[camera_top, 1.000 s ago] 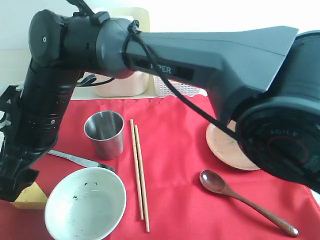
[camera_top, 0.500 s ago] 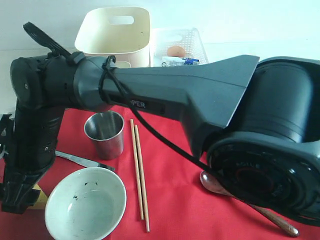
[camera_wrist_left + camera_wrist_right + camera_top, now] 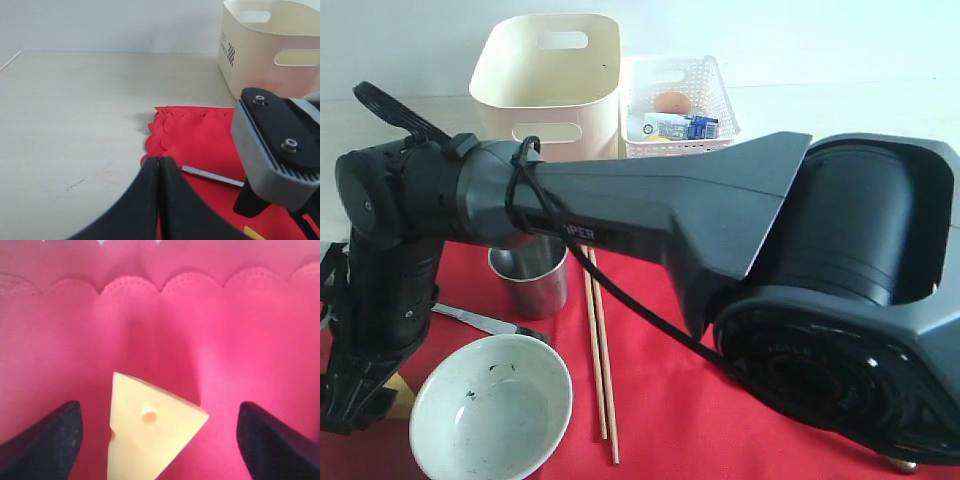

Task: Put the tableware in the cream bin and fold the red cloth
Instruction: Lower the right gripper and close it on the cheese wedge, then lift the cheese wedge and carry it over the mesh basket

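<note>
The red cloth covers the table front. On it stand a steel cup and a pale speckled bowl, with the chopstick pair and a knife beside them. Only the spoon's handle tip shows, and the plate is hidden behind the arm. The cream bin stands at the back. My right gripper is open over the cloth's left corner, its fingers on either side of a cheese wedge without touching it. My left gripper is shut and empty near the cloth's scalloped edge.
My right arm stretches across the whole exterior view, low over the cloth. A white lattice basket holding an egg and a carton sits right of the bin. Bare pale table lies left of the cloth.
My right arm has swung lower and further left, now covering the plate and most of the spoon and uncovering the bin and basket. The tableware has not moved.
</note>
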{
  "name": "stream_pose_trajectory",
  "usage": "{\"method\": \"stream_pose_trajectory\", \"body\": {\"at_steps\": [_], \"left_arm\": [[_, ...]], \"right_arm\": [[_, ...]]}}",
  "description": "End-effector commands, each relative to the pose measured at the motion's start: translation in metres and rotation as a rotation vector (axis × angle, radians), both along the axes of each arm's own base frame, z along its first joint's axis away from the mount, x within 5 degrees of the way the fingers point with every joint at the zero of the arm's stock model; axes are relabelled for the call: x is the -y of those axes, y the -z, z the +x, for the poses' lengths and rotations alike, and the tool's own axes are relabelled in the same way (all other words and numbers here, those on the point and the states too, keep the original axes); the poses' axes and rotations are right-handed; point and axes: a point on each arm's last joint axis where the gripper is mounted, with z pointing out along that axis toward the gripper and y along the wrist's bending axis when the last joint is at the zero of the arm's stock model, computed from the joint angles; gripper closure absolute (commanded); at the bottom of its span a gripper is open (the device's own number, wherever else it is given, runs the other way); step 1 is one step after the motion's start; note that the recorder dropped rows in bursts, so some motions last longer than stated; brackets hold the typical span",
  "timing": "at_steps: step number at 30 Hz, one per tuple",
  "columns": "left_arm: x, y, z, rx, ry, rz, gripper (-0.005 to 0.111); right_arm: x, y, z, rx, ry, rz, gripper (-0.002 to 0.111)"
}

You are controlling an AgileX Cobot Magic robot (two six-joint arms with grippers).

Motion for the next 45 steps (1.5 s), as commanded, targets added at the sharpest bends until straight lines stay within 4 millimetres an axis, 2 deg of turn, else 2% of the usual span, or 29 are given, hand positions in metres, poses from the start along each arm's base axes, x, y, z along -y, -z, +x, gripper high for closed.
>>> {"method": "stream_pose_trajectory", "body": {"at_steps": [1,4,6,8,10,13,16,19,33,45], "left_arm": [[0.0,0.0,0.0,0.007,0.0,-0.012,0.107],[0.0,0.0,0.0,0.007,0.0,-0.012,0.107],[0.0,0.0,0.0,0.007,0.0,-0.012,0.107],[0.0,0.0,0.0,0.007,0.0,-0.012,0.107],[0.0,0.0,0.0,0.007,0.0,-0.012,0.107],[0.0,0.0,0.0,0.007,0.0,-0.012,0.107],[0.0,0.0,0.0,0.007,0.0,-0.012,0.107],[0.0,0.0,0.0,0.007,0.0,-0.012,0.107],[0.0,0.0,0.0,0.007,0.0,-0.012,0.107],[0.0,0.0,0.0,0.007,0.0,-0.012,0.107]], "right_arm": [[-0.002,0.01,0.0,-0.003,0.021,-0.007,0.028],[-0.002,0.017,0.001,-0.009,0.058,-0.025,0.031],[-0.002,0.021,0.001,-0.021,0.081,-0.034,0.042],[-0.002,0.021,0.001,-0.022,0.086,-0.034,0.06],[-0.002,0.021,0.001,-0.022,0.088,-0.032,0.084],[-0.002,0.02,0.001,-0.022,0.087,-0.032,0.099],[-0.002,0.015,0.001,-0.025,0.088,-0.032,0.108],[-0.002,0.007,0.001,-0.024,0.109,-0.019,0.108],[0.005,-0.055,0.011,0.045,0.179,0.099,0.108],[0.032,-0.122,0.033,0.05,0.342,0.215,0.108]]}}
